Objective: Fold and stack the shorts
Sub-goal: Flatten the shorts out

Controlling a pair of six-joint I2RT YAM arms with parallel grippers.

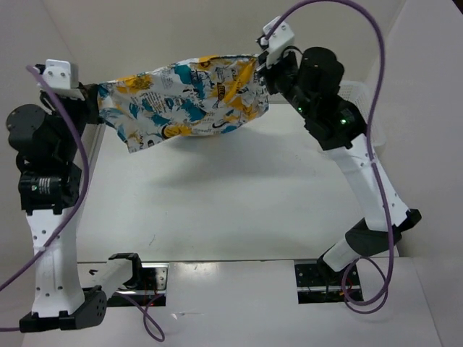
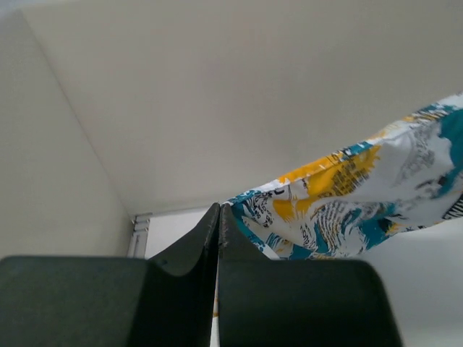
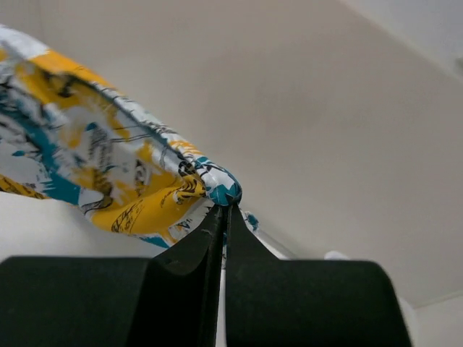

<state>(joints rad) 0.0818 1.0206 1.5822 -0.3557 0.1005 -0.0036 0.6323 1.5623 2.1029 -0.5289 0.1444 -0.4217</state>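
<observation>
- standing at the near edge of the table [image 1: 217,202], both arms are rising from their bases: the left arm [image 1: 47,217] is going almost straight up, while the right arm [image 1: 365,181] is leaning up and inward from its base.
- a purple cable [image 1: 81,159] is trailing down along the left arm, and a second cable [image 1: 377,50] is looping high over the right arm.
- the left gripper [image 1: 92,97] is pointing inward toward the middle, its fingers [image 2: 206,235] pressing flat together with no gap showing, pinching one end of the shorts [image 1: 184,97].
- the right gripper [image 1: 262,66] is pointing back toward the left one and sitting a little higher; its fingers [image 3: 210,235] are likewise pressing together, nipping a bunched corner of the shorts at their very tips.
- the shorts are hanging in the air between the two grippers, pulled fairly taut along the upper edge and sagging below it, with the lower edge staying clear of the table.
- open tabletop is lying under and in front of the hanging fabric, between the two arms.
- a white basket [image 1: 359,94] is sitting behind the right arm toward the far right, mostly hidden by it.
- a plain wall [image 1: 145,29] is closing off the far side just beyond the fabric.
</observation>
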